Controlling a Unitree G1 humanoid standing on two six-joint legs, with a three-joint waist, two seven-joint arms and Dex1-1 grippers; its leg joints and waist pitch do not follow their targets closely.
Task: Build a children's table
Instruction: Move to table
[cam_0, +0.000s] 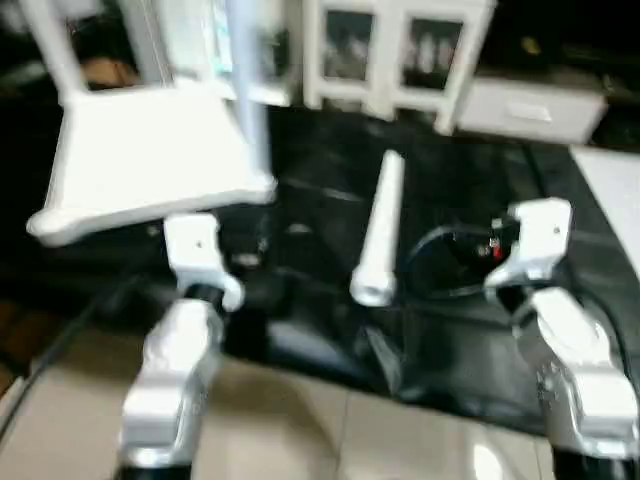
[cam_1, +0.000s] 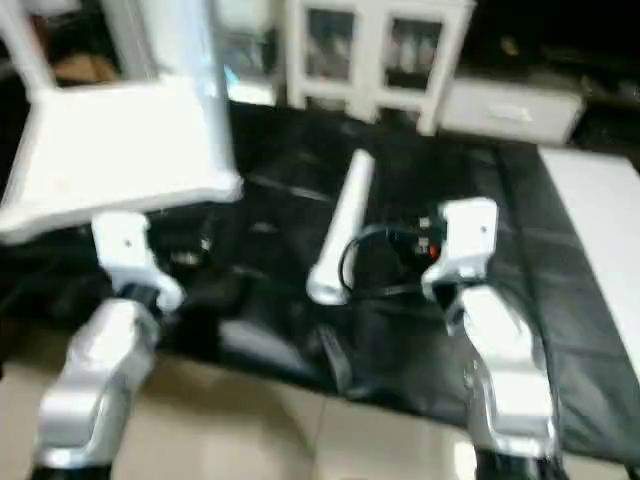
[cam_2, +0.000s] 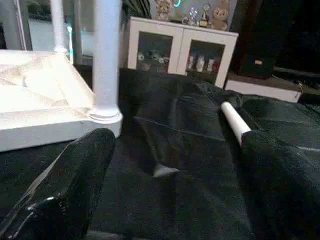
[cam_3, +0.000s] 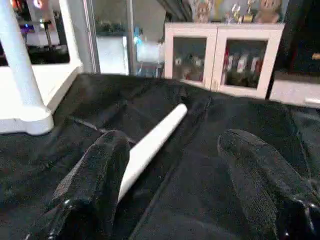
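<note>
Ahead, from my head camera, the tabletop (cam_0: 150, 160) lies upside down on the black cloth (cam_0: 320, 230) at my left, a loose leg (cam_0: 380, 228) beside it. My left pincer (cam_2: 175, 185) gapes empty; my right pincer (cam_3: 175, 190) too, the leg lying just beyond its fingers

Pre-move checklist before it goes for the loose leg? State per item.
1. Loose leg reachable: ok. It lies free on the black cloth between the two grippers, nothing on top of it.
2. Right gripper ready: ok. Fingers apart, empty, leg just ahead of them.
3. Left gripper ready: ok. Wide open, empty.
4. Tabletop placed for fitting: ok. Underside up on the robot's left, with upright legs standing in its corner sockets.
5. Free socket for this leg: ok. The near-left corner has no leg.
6. Right wrist cable away from the leg: cannot tell. It loops close beside the leg's near end.
</note>
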